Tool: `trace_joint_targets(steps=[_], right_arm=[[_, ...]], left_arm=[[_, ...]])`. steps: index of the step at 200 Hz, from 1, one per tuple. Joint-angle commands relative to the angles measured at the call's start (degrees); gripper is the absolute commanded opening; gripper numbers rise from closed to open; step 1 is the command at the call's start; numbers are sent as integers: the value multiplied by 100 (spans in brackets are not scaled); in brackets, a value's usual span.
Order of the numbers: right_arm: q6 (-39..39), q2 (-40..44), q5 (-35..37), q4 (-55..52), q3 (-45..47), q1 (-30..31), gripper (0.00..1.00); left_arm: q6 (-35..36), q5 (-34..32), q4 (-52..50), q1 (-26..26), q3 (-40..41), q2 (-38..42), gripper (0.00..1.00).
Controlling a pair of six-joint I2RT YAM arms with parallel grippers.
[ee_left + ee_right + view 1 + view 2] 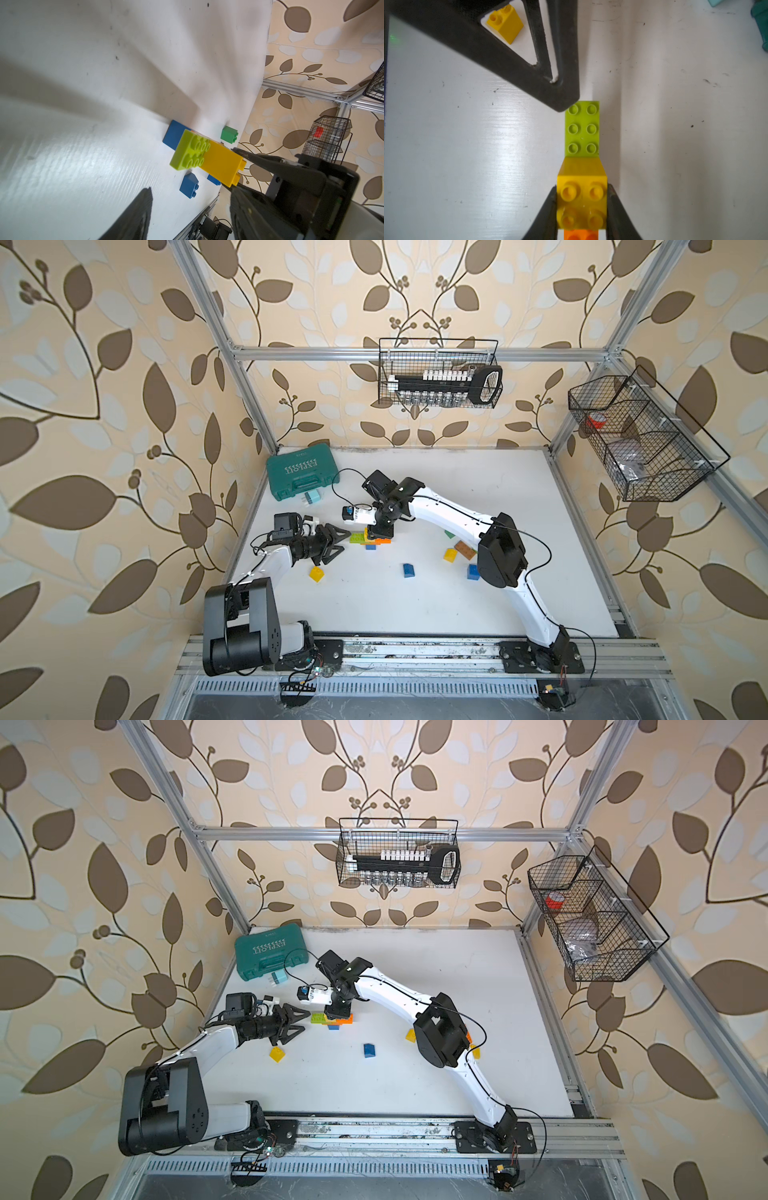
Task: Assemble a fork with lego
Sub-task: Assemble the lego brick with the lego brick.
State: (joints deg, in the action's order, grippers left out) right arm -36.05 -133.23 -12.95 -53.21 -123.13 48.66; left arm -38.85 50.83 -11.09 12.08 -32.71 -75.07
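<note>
Right wrist view showed the right gripper (582, 207) clamped on a yellow brick (582, 168), one finger on each side. That brick stood on a lime green brick (582, 128), and an orange brick (581, 234) showed beneath it. In both top views this cluster sat on the white table (457, 614), toward the left arm's side, with a blue brick (370, 547) at its near edge. The left gripper (346, 542) hung just beside the lime end, its fingers spread apart and holding nothing. Whether its fingertip (562, 101) touched the lime green brick could not be told. A loose yellow brick (316, 573), a loose blue brick (409, 570) and a brown brick (465, 549) lay apart. A teal case (302, 475) sat in the far corner.
</note>
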Motion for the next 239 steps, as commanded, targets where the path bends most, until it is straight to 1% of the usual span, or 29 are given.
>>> trace_joint_targets(steps=[1, 59, 109, 138, 162, 192, 218, 239], right_arm=[[-47, -315, 60, -598, -102, 53, 25], [30, -293, -195, -605, -339, 63, 45], [30, -220, -346, -538, -487, 56, 55], [133, 125, -404, -245, -237, -2, 59], [204, 696, -558, 136, 419, -123, 60], [123, 1674, -607, 641, 1842, -299, 61], [-43, 2517, -763, 764, 3071, -471, 61], [-135, 2995, -773, 963, 3931, -529, 61]], left_arm=[[158, 173, -60, 30, -133, 54, 62], [147, 223, -34, 24, -119, 58, 63], [166, 243, -86, 30, -141, 98, 64], [185, 243, -116, 26, -135, 130, 70], [159, 235, -121, 16, -73, 172, 75], [76, 209, -86, -44, 18, 305, 80], [-18, 112, -24, -282, 88, 390, 82], [-91, 22, 37, -516, 123, 362, 83]])
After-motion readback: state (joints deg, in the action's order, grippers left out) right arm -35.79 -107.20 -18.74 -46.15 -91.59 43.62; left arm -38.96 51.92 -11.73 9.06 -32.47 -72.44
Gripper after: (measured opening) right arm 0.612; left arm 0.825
